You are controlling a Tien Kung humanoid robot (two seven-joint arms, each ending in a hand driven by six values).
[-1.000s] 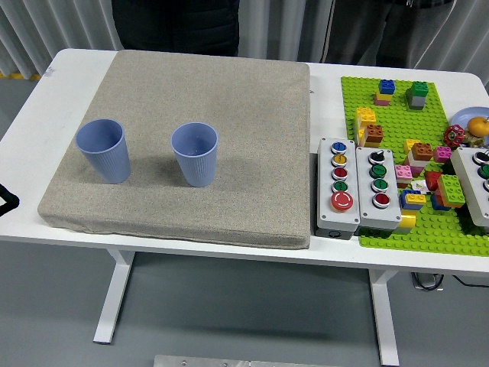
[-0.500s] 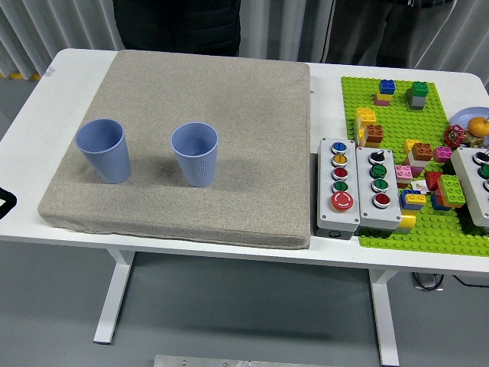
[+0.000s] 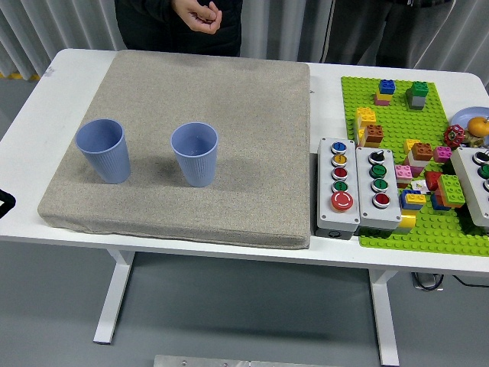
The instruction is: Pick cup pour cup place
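Note:
Two blue ribbed cups stand upright on a grey fabric mat (image 3: pixel 229 107). The left cup (image 3: pixel 103 151) is near the mat's left edge, and the right cup (image 3: pixel 195 154) stands a short way to its right. Both look empty from above. Only a small black part of my left arm (image 3: pixel 4 201) shows at the picture's left edge, well away from the cups. My right arm is out of sight. At the table's far side a person's hand (image 3: pixel 200 15) is held cupped above the mat's back edge.
Two grey button boxes (image 3: pixel 357 184) sit just right of the mat. A green brick baseplate (image 3: pixel 397 115) with several coloured bricks fills the right side, with a third button box (image 3: pixel 477 183) and a plate of fruit (image 3: pixel 470 126) at the right edge.
A person's hand has come into view at the top, above the mat's far edge. The cups have not moved.

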